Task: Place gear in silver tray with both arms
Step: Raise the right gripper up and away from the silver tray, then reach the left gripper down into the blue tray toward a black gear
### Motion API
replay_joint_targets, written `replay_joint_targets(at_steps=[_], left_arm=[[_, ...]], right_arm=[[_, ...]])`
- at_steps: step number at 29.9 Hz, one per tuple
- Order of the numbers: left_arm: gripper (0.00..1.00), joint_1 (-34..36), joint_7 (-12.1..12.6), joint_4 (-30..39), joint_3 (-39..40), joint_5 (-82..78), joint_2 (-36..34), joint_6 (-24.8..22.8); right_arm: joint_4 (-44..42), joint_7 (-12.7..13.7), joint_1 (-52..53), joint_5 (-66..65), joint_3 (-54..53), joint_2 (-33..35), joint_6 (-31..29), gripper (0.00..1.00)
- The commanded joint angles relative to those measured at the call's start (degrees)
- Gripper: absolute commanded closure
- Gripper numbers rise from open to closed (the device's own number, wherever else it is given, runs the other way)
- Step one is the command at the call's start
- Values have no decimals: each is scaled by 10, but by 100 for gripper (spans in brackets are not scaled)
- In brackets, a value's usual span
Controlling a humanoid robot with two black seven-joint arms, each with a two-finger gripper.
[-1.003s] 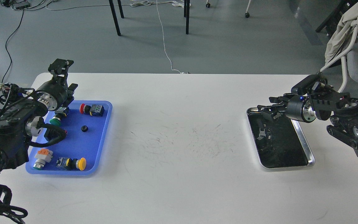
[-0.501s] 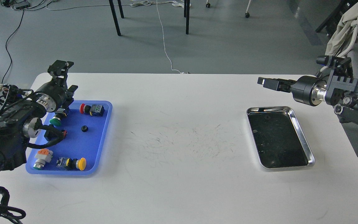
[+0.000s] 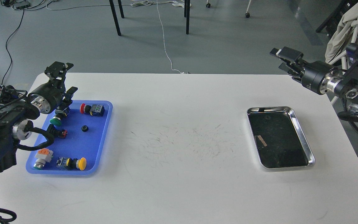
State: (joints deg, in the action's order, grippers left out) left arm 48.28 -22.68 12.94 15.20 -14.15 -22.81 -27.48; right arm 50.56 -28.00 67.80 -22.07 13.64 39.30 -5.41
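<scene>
Single head view, high, facing forward and down over white table [image 3: 179,155], mid-distance.

A white table [image 3: 179,149] carries a blue plastic tray [image 3: 99,146] of small push-button parts at left and a shiny rectangular silver tray [image 3: 303,137] at right. The black left gripper [image 3: 61,77] hovers over the blue tray's far corner; the black right gripper [image 3: 286,60] hangs raised beyond the silver tray.

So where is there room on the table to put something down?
The big white stretch of table between the blue tray and the silver tray is bare, and so is the whole near edge. The silver tray's dark bottom looks bare too. The blue tray is crowded with buttons, with the left gripper over its far corner.
</scene>
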Motion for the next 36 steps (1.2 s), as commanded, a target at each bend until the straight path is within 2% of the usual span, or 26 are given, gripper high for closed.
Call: replay_joint_targets(at_steps=[1, 3, 7, 9, 13, 15, 18, 24, 29, 36], left_arm=[[2, 0, -19, 41, -6, -15, -24, -5], [2, 0, -26, 79, -8, -17, -49, -5], [2, -1, -45, 199, -12, -73, -106, -5], [2, -1, -47, 254, -9, -98, -123, -5], [2, 0, -48, 323, -14, -169, -134, 30], [2, -2, -49, 383, -9, -232, -158, 44], [2, -4, -52, 437, -17, -295, -188, 69], [2, -6, -53, 462, -10, -322, -218, 74], [2, -22, -53, 477, -40, -363, -230, 105], [9, -26, -53, 473, -84, -428, -242, 131]], right_arm=[[3, 0, -6, 27, -19, 3, 1, 16], [4, 0, -9, 38, -31, 3, 1, 16], [4, 0, -24, 53, -39, -2, 7, 15], [5, 0, -27, 53, -43, -4, 9, 15], [14, 0, -31, 54, -56, -5, 11, 15], [14, 0, -35, 54, -76, -4, 11, 15], [14, 0, -51, 71, -105, -5, 11, 14], [14, 0, -87, 125, -150, -12, 26, 10], [6, 0, -115, 132, -179, -33, 42, 7], [8, 0, -144, 133, -231, -55, 55, 7]])
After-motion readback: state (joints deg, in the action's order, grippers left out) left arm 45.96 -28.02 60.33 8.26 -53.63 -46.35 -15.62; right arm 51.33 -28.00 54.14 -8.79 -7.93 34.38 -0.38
